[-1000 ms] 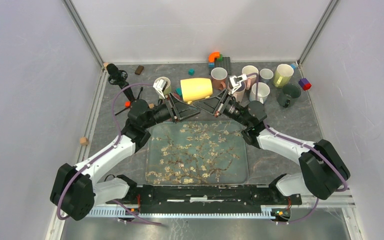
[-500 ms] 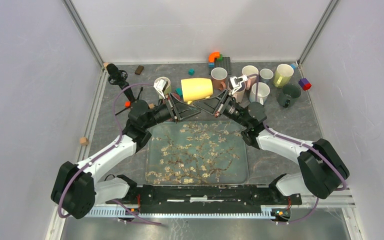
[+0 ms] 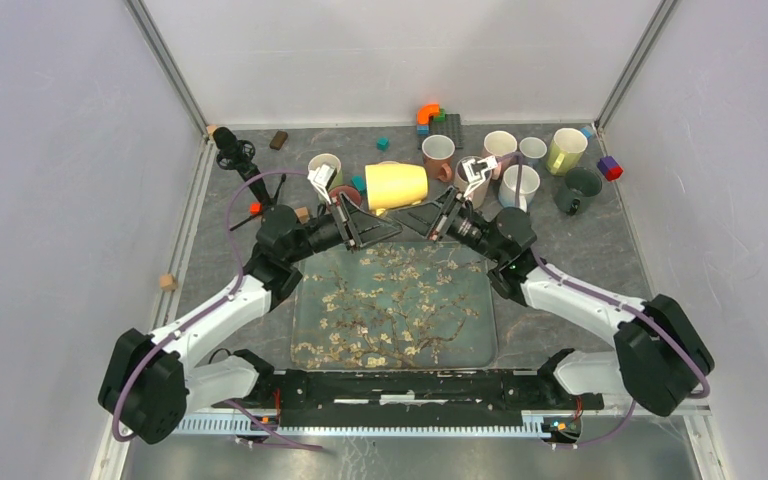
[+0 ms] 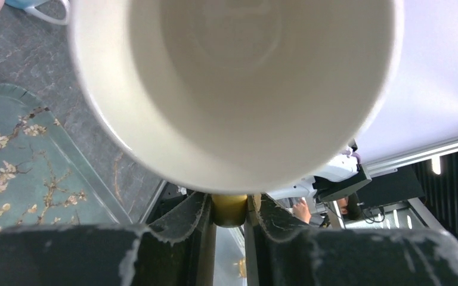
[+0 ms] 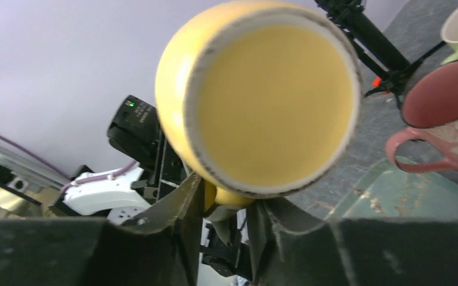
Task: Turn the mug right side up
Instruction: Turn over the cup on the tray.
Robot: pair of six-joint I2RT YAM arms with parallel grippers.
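The yellow mug (image 3: 395, 186) lies on its side, lifted off the desk (image 3: 580, 250), just beyond the far edge of the blossom-patterned tray (image 3: 395, 300) and roughly midway between left and right. Its open mouth (image 4: 232, 77) faces left, filling the left wrist view with its pale inside, and its flat base (image 5: 274, 101) faces right. The handle points down and toward the near side, where both arms meet it. The left arm (image 3: 220, 305) reaches in from the left, and the left jaws are clenched on the handle: the left wrist view shows a bit of yellow (image 4: 229, 210) pinched tight between the two dark fingers (image 4: 185, 223). The right arm (image 3: 580, 300) reaches in from the right, and the handle (image 5: 229, 196) also sits between the right jaws; one finger (image 5: 185, 205) looks to be against it, but I cannot tell whether these jaws are grasping it or released. Behind the mug, on the far side of the desk, a pink mug (image 3: 438, 150) stands upright. To its right stand several white mugs (image 3: 500, 143), a pale green mug (image 3: 566, 150) and a dark green mug (image 3: 580, 185). An orange block (image 3: 427, 112) lies at the far edge, a small black tripod (image 3: 232, 148) stands at the far left, and a wooden cube (image 3: 168, 281) lies near the left wall.
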